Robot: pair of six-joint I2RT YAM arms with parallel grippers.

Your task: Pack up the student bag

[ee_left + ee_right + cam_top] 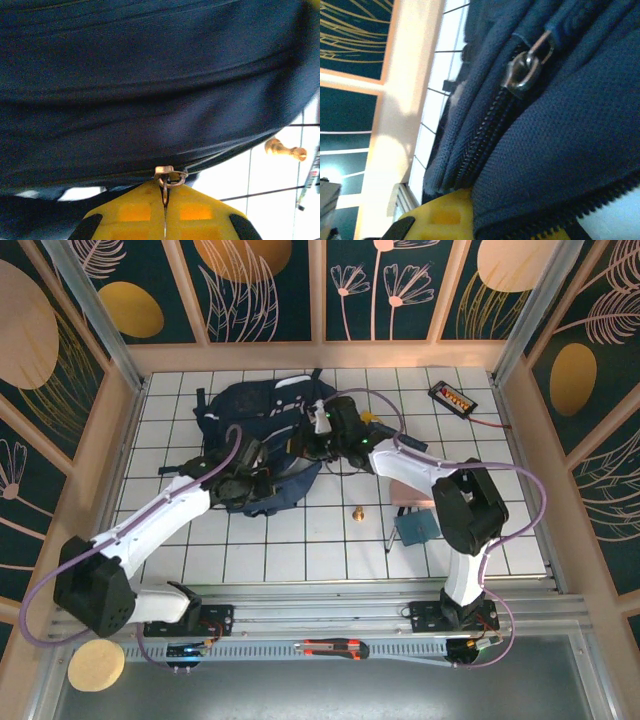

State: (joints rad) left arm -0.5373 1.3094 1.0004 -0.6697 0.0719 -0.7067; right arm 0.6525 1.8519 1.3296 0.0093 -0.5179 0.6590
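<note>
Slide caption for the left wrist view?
Left end effector shut on the metal zipper pull of the navy student bag, brass piece on the tiled table beyond.

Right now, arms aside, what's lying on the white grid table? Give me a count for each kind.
Student bag: 1
Small brass piece: 1
Black box with a red lead: 1
Flat pads, one pink and one blue: 2
Pen: 1
Yellow item: 1
Dark blue item: 1
Total: 8
</note>
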